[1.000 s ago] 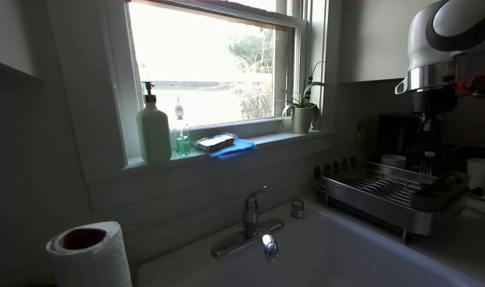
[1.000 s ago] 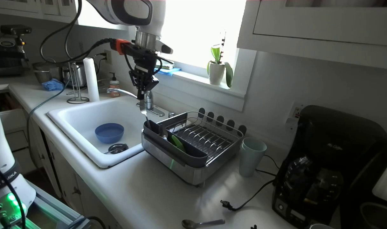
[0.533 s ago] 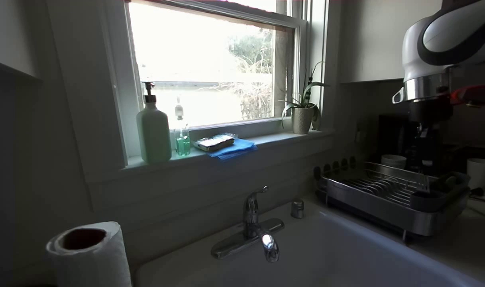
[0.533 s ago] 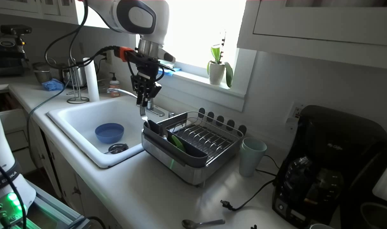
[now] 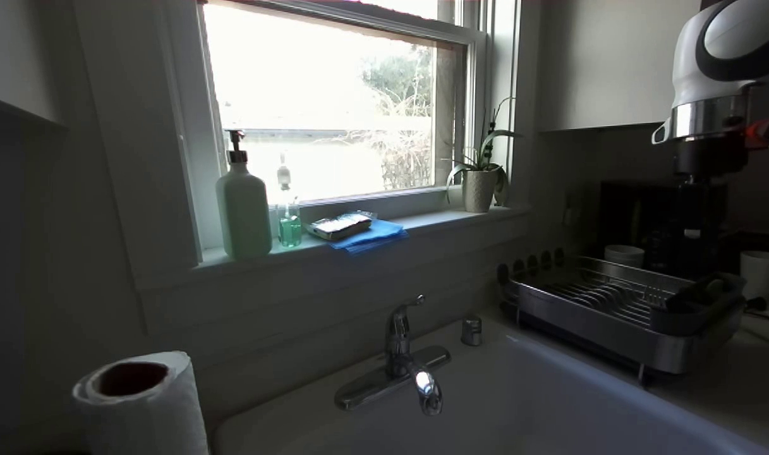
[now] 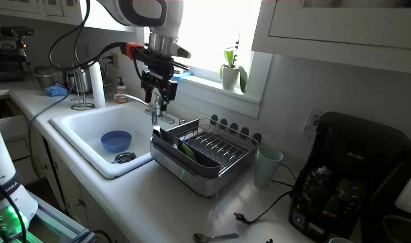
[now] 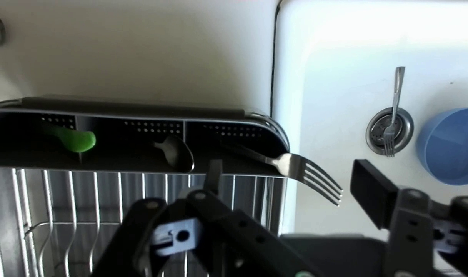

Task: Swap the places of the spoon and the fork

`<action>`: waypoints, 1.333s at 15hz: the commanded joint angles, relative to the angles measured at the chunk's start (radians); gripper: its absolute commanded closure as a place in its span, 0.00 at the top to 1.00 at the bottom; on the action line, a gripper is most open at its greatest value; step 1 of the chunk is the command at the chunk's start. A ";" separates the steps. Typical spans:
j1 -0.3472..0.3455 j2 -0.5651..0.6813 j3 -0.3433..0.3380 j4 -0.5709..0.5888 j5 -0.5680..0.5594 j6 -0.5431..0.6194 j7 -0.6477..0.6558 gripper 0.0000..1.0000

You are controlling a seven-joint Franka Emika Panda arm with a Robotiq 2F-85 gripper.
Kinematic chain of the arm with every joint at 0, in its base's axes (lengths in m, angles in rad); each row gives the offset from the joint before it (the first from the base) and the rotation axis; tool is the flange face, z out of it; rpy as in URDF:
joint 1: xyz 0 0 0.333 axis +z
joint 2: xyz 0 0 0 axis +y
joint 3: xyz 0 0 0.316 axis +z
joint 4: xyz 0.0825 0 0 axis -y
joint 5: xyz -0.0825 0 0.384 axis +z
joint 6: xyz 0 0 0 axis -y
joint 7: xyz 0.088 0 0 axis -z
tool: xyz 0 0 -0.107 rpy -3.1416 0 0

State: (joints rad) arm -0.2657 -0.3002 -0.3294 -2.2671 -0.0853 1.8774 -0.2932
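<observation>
Two-fingered and black, the claw [image 6: 156, 104] hangs in mid-air, its fingers [image 7: 372, 192] spread wide with nothing in their hold. Just below their tips, and apart from them, the fork [image 7: 289, 164] leans tines up, its handle running down into shadow. It stands in the end compartment of the cutlery caddy [image 6: 208, 171] beneath the claw; from the wrist, the tines jut past the caddy's rim and show between the fingers. One compartment farther from the claw, the spoon [image 7: 176, 154] rests tilted, bowl up. Farther along again, a green utensil [image 7: 79, 141] pokes up. The caddy runs along one side of a metal dish rack [image 6: 205, 185], also below the claw. On the side away from the spoon, lower than the claw, a white sink [image 7: 333, 77] holds a second fork [image 7: 396, 96], tines over the drain [image 7: 377, 134], and a blue bowl [image 7: 455, 146]. Well apart from the claw, in an exterior view, another spoon [image 6: 216, 237] lies on the counter [image 6: 168, 199]; a black coffee maker [image 6: 354, 158] stands well off too.
</observation>
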 commanded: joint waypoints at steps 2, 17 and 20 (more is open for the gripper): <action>-0.043 -0.056 -0.026 -0.047 -0.052 0.055 -0.002 1.00; -0.125 -0.383 -0.064 -0.080 -0.110 0.034 0.029 1.00; -0.131 -0.423 -0.057 -0.074 -0.117 0.022 0.053 1.00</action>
State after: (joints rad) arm -0.3889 -0.6641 -0.3931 -2.3278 -0.1914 1.9153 -0.2765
